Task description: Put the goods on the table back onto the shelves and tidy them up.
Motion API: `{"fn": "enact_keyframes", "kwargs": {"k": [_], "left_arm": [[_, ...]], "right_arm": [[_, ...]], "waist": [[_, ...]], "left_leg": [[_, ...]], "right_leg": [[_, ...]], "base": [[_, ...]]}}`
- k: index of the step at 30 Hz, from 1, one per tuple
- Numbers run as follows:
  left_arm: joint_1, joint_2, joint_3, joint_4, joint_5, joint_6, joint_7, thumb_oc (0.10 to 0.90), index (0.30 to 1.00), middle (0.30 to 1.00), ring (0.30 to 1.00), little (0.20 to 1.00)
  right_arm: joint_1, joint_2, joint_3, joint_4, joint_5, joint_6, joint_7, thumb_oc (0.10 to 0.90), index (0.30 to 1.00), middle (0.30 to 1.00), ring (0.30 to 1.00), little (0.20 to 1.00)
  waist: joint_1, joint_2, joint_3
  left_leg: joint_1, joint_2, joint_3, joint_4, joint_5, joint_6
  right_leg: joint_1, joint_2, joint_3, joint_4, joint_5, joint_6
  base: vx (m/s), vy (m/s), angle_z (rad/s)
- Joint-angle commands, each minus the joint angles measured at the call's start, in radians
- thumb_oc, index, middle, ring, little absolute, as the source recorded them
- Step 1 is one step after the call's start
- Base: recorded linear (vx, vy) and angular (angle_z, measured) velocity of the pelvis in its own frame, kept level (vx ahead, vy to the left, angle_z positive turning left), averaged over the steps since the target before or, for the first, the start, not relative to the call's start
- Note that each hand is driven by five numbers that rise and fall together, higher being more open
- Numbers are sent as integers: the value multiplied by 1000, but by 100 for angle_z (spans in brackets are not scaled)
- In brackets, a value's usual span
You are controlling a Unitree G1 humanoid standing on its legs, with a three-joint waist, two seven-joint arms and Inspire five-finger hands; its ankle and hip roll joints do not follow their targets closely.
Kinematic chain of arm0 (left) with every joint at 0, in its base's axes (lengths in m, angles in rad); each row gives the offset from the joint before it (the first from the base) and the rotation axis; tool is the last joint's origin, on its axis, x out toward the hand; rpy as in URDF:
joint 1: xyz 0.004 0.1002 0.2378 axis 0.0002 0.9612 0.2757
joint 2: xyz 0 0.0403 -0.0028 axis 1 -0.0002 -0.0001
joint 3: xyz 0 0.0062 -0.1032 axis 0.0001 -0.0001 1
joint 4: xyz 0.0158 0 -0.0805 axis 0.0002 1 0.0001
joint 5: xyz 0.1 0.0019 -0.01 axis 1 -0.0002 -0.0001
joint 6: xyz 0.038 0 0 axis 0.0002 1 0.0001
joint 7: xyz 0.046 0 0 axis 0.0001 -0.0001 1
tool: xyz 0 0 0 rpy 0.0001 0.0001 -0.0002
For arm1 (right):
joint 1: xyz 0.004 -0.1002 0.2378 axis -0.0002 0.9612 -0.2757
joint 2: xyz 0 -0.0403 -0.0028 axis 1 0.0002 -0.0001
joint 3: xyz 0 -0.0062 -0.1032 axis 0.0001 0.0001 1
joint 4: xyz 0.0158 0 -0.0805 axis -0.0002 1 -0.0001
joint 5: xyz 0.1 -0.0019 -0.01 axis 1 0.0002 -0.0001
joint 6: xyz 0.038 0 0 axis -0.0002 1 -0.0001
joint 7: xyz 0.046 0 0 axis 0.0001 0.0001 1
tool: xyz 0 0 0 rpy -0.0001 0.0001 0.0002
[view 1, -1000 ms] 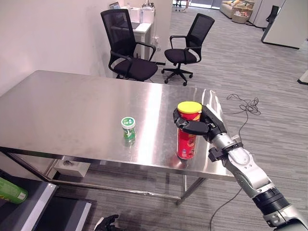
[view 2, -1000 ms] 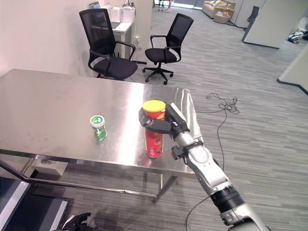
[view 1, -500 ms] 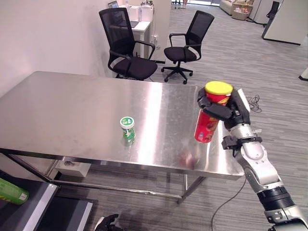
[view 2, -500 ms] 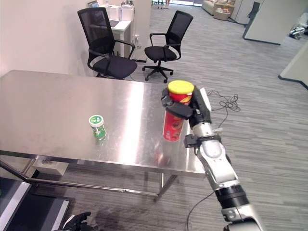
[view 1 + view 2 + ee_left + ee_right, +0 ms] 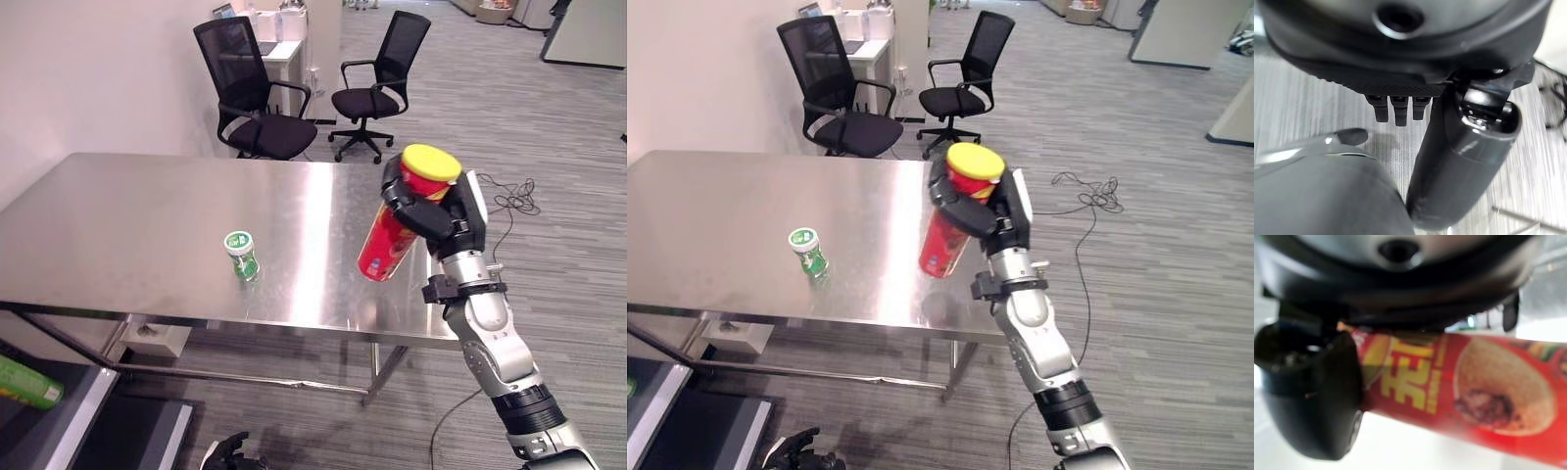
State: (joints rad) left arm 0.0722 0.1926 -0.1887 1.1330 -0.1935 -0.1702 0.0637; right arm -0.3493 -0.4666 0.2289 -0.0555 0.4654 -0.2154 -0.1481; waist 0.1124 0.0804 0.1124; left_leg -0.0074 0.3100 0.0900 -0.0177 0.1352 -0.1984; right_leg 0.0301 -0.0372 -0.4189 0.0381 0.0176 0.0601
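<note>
A red can [image 5: 389,243] with yellow lid and yellow lettering is gripped, tilted, above the table [image 5: 118,235] by the right hand [image 5: 438,217]. The left hand [image 5: 1400,105] hangs with fingers relaxed.

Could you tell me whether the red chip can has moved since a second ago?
Yes: the red chip can, then standing on the table, is lifted and tilted in the right hand.

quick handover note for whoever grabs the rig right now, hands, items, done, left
Right hand: shut on the red cylindrical chip can with yellow lid, lifted off the steel table and tilted.
Left hand: low beside the robot, holding nothing, fingers relaxed.
Small green jar with white lid: upright on the table.
Done: can picked up.
Left: shelve the can, then the jar, and tidy.
</note>
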Motion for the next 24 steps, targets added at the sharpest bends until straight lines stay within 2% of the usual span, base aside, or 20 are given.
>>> {"fn": "enact_keyframes", "kwargs": {"k": [1, 2, 3, 4, 5, 7, 9, 11, 14, 15, 16, 17, 18, 19, 20, 21, 22, 23, 24], "left_arm": [[-17, 31, -52, 51, -1, -21, 44, 800, 900, 900, 900, 900], [-10, 28, -40, 33, -8, -16, 36, 800, 900, 900, 900, 900], [-9, 28, -41, 32, -8, -16, 36, 800, 900, 900, 900, 900], [-5, 28, -29, 27, -17, -14, 34, 800, 900, 900, 900, 900], [-5, 24, -18, 35, -20, -15, 30, 800, 900, 900, 900, 900], [-10, 11, -4, 65, -4, -13, 28, 800, 900, 900, 900, 900], [-21, -2, 6, 92, 23, -7, 25, 800, 900, 900, 900, 900], [-37, -16, -1, 115, 64, -6, 15, 800, 900, 900, 900, 900], [-58, -39, -66, 117, 142, -11, -13, 800, 900, 900, 900, 900], [-64, -47, -103, 95, 176, -16, -31, 800, 900, 900, 900, 900], [-61, -46, -107, 93, 177, -14, -31, 800, 900, 900, 900, 900], [-53, -54, -154, 43, 202, -21, -49, 800, 900, 900, 900, 900], [-49, -53, -158, 38, 203, -18, -48, 800, 900, 900, 900, 900], [-52, -62, -206, 15, 225, -15, -64, 800, 900, 900, 900, 900], [-51, -62, -207, 13, 226, -13, -64, 800, 900, 900, 900, 900], [-53, -64, -211, 18, 231, -6, -65, 800, 900, 900, 900, 900], [-53, -68, -198, 30, 223, 0, -62, 800, 900, 900, 900, 900], [-53, -70, -182, 43, 212, 6, -63, 800, 900, 900, 900, 900], [-40, -85, -135, 102, 189, 24, -61, 800, 900, 900, 900, 900]], "right_arm": [[-184, -48, -99, -140, -27, -156, -42, 400, 300, 300, 300, 300], [-175, -89, -127, -153, -58, -157, -67, 400, 300, 300, 300, 300], [-174, -89, -127, -154, -58, -157, -68, 400, 300, 300, 300, 300], [-173, -107, -133, -157, -76, -153, -76, 400, 300, 300, 300, 300], [-179, -123, -142, -157, -90, -152, -79, 400, 300, 300, 300, 300], [-195, -148, -164, -157, -129, -149, -92, 400, 300, 300, 300, 300], [-188, -166, -192, -167, -172, -149, -104, 400, 300, 300, 300, 300], [-167, -175, -224, -188, -202, -141, -108, 400, 300, 300, 300, 300], [-143, -183, -269, -204, -236, -133, -107, 400, 300, 300, 300, 300], [-124, -184, -301, -214, -249, -133, -109, 400, 300, 300, 300, 300], [-117, -185, -306, -217, -249, -132, -108, 400, 300, 300, 300, 300], [-104, -197, -335, -232, -261, -127, -117, 400, 300, 300, 300, 300], [-98, -197, -339, -236, -263, -125, -118, 400, 300, 300, 300, 300], [-91, -190, -333, -241, -270, -112, -115, 400, 300, 300, 300, 300], [-91, -190, -333, -243, -272, -111, -116, 400, 300, 300, 300, 300], [-89, -182, -324, -242, -273, -103, -111, 400, 300, 300, 300, 300], [-80, -170, -317, -235, -272, -99, -111, 400, 300, 300, 300, 300], [-68, -154, -312, -237, -269, -90, -110, 400, 300, 300, 300, 300], [-23, -94, -281, -248, -218, -87, -77, 400, 300, 300, 300, 300]], "waist": [[12, -40, -8], [7, -61, -13], [8, -62, -14], [7, -69, -19], [2, -70, -22], [-21, -74, -37], [-45, -77, -55], [-74, -75, -72], [-112, -65, -89], [-137, -62, -96], [-141, -63, -97], [-172, -57, -85], [-174, -57, -85], [-194, -51, -71], [-192, -51, -70], [-193, -49, -58], [-187, -54, -47], [-187, -65, -42], [-178, -83, -32]], "left_leg": [[-124, 44, -11, -70, 245, -26], [-143, 45, 128, -69, 223, -21], [-142, 44, 130, -69, 222, -20], [-122, 32, 155, -60, 192, -30], [-95, 20, 188, -53, 170, -22], [-21, 0, 268, 0, 74, 6], [68, -21, 326, 55, 2, 12], [153, -41, 333, 110, -44, 7], [243, -105, 258, 160, -94, 2], [271, -152, 224, 172, -135, 14], [268, -152, 215, 175, -138, 16], [283, -195, 233, 145, -226, 59], [284, -200, 228, 145, -231, 69], [320, -254, 237, 54, -380, 135], [324, -261, 237, 49, -384, 146], [328, -288, 228, 3, -396, 169], [316, -305, 219, -26, -384, 176], [319, -330, 208, -65, -366, 188], [290, -351, 212, -69, -351, 190]], "right_leg": [[-8, -57, 8, 37, -105, 20], [-9, -79, -53, -30, -72, 32], [-9, -80, -52, -33, -70, 32], [2, -86, -59, -64, -66, 45], [2, -91, -73, -88, -45, 47], [-11, -106, -107, -116, -8, 48], [-40, -118, -148, -115, 23, 47], [-59, -131, -198, -114, 48, 53], [-103, -140, -260, -105, 70, 48], [-128, -140, -293, -90, 68, 39], [-126, -144, -301, -84, 64, 40], [-168, -179, -342, -26, 85, 48], [-170, -192, -346, -9, 82, 55], [-224, -240, -354, 36, 109, 70], [-229, -250, -351, 47, 109, 75], [-255, -267, -345, 62, 127, 91], [-263, -279, -343, 63, 148, 107], [-261, -295, -337, 55, 176, 123], [-257, -316, -308, 29, 219, 149]], "base": [[-297, -142, 62], [-287, -141, 87], [-194, -178, 107], [-99, -99, 89], [-191, -128, 64], [-279, -84, 33], [-265, -74, 31], [-231, -38, 84], [-373, -20, 85], [-332, -13, 101], [-459, 46, 108], [-254, 90, 104], [-538, 220, 107], [-287, 206, 118], [-443, 249, 109], [-339, 170, 74], [-433, 187, 20], [-486, 151, -14], [-314, 97, -24]]}}
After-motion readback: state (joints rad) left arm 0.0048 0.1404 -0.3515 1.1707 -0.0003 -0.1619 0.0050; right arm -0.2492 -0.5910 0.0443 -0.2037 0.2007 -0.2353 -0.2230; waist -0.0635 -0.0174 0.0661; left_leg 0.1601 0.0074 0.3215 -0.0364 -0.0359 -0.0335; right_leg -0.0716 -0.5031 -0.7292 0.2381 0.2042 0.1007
